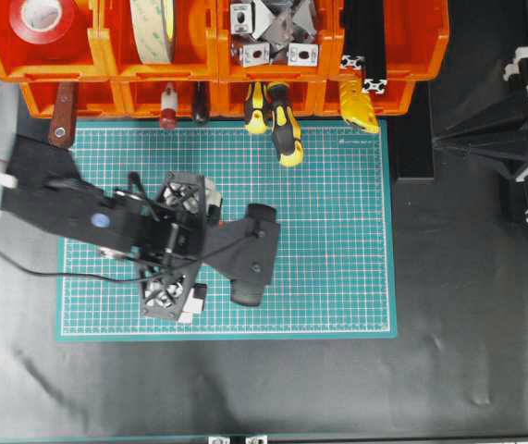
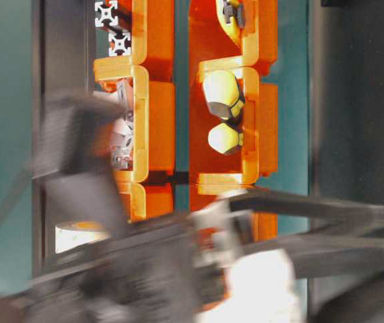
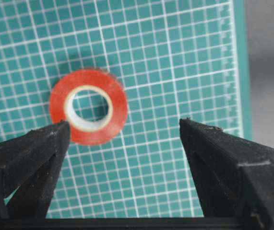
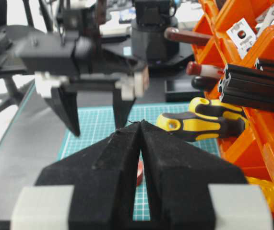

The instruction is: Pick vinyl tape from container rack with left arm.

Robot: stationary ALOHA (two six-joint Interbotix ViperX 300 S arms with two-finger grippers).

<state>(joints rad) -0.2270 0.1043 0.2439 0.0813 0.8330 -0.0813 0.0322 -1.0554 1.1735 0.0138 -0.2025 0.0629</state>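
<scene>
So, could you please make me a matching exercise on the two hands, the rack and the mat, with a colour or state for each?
Things:
1. left hand
2. right hand
3. rack
4. mat

Colour or state:
a. orange
b. shut
c. open
d. green

Pairs: 1-c, 2-b, 3-a, 4-d

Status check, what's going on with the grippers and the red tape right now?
Left gripper open, above the mat. Right gripper shut, idle. Vinyl tape flat on the cutting mat, free of the fingers. Nothing blocking it.
</scene>
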